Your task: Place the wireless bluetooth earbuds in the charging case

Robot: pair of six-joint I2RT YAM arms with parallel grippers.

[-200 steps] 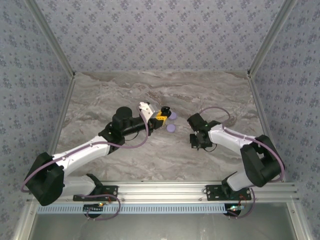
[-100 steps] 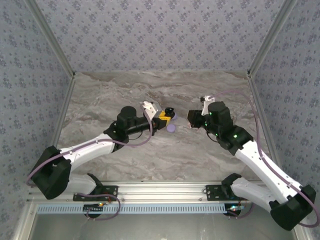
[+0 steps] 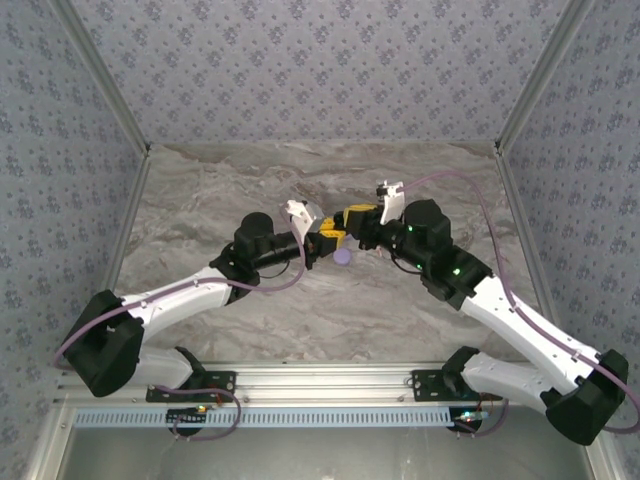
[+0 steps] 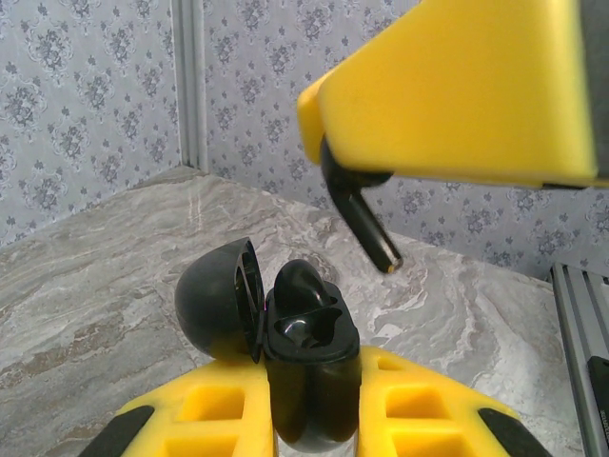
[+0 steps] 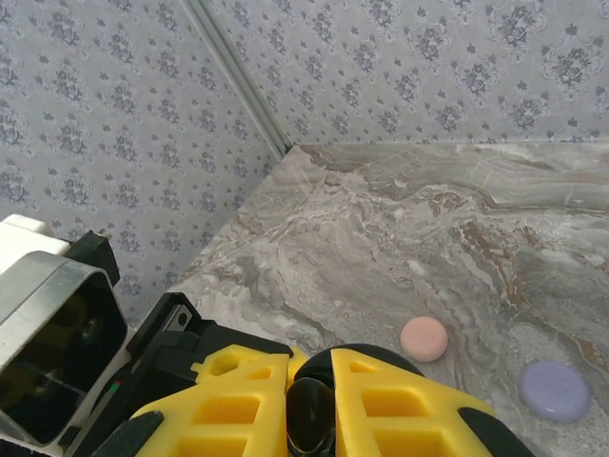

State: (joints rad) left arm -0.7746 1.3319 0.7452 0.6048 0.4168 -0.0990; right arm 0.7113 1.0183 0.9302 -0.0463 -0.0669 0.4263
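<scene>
Slanting stem-down, black earbud [image 4: 363, 215] sits in right pincer [image 5: 310, 369]; left pincer [image 4: 312, 407] clamps case [image 4: 306, 328].

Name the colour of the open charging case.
The charging case is black; the left wrist view shows it best.

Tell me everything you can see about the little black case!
The charging case is glossy black plastic, rounded, standing upright, pinched between the left gripper's yellow fingers. Its lid is swung open sideways on a hinge. A black earbud seems to sit in one slot; the other looks empty.
</scene>
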